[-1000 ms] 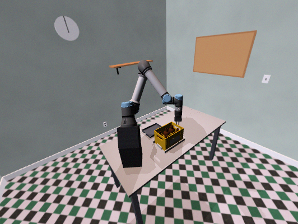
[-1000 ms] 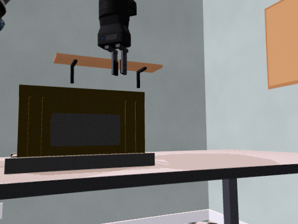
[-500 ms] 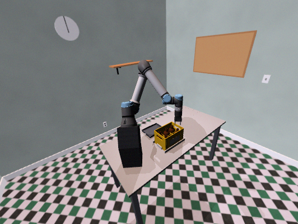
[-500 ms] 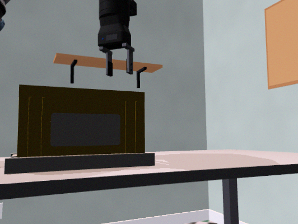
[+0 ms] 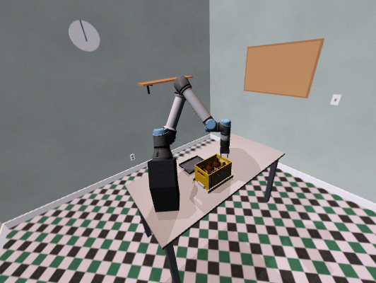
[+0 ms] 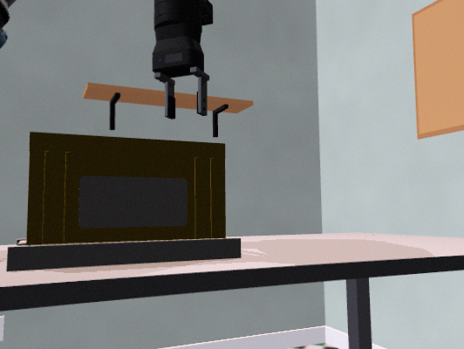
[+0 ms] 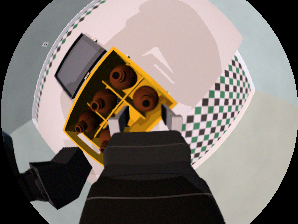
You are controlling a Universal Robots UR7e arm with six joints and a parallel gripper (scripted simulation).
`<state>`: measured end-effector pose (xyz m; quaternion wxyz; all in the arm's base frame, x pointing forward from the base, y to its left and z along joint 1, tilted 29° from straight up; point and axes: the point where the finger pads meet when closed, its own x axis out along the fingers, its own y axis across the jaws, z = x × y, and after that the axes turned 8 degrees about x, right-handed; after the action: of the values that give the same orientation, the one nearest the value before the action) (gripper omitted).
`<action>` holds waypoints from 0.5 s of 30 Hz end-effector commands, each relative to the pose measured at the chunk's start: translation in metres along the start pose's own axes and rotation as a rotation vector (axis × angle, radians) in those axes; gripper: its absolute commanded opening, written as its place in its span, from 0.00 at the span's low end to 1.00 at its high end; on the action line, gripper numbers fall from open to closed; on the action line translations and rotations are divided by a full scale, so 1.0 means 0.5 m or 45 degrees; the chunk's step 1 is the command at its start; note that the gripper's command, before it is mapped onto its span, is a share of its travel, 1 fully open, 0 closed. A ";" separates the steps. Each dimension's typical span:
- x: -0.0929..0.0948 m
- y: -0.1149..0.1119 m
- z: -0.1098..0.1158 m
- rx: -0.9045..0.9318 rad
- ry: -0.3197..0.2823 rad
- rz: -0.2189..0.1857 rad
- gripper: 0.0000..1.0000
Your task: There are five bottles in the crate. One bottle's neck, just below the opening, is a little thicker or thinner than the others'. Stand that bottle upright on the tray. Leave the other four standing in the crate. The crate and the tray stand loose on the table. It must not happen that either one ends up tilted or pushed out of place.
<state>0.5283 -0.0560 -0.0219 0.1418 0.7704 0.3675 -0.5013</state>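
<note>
Gripper (image 5: 224, 156) (image 6: 186, 116) (image 7: 145, 111): released, spread above the crate (image 5: 201, 180) (image 6: 131, 159) (image 7: 144, 77), centre of wrist frame. Risk: a finger descending off-centre could strike crate wall or bottle (image 7: 145, 98), shifting the crate.

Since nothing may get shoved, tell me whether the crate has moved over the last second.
No. In the exterior view, the crate lines up with the wall shelf just as before.
</note>
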 end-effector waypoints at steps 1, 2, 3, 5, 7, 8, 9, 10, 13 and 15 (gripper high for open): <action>-0.001 0.001 0.000 0.000 0.000 0.002 1.00; -0.001 0.001 0.000 0.000 0.000 0.002 1.00; -0.001 0.001 0.000 0.000 0.000 0.002 1.00; 0.000 0.001 0.000 0.000 0.000 0.002 1.00; 0.001 0.001 0.000 0.000 0.000 0.002 1.00; 0.001 0.001 0.000 0.000 0.000 0.002 1.00; 0.002 0.001 0.000 0.000 0.000 0.002 1.00; 0.003 0.001 0.000 0.000 0.000 0.002 1.00; 0.007 0.001 0.000 0.000 0.000 0.001 1.00; 0.010 0.001 0.000 0.000 0.000 0.001 1.00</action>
<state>0.5290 -0.0550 -0.0241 0.1418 0.7703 0.3676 -0.5014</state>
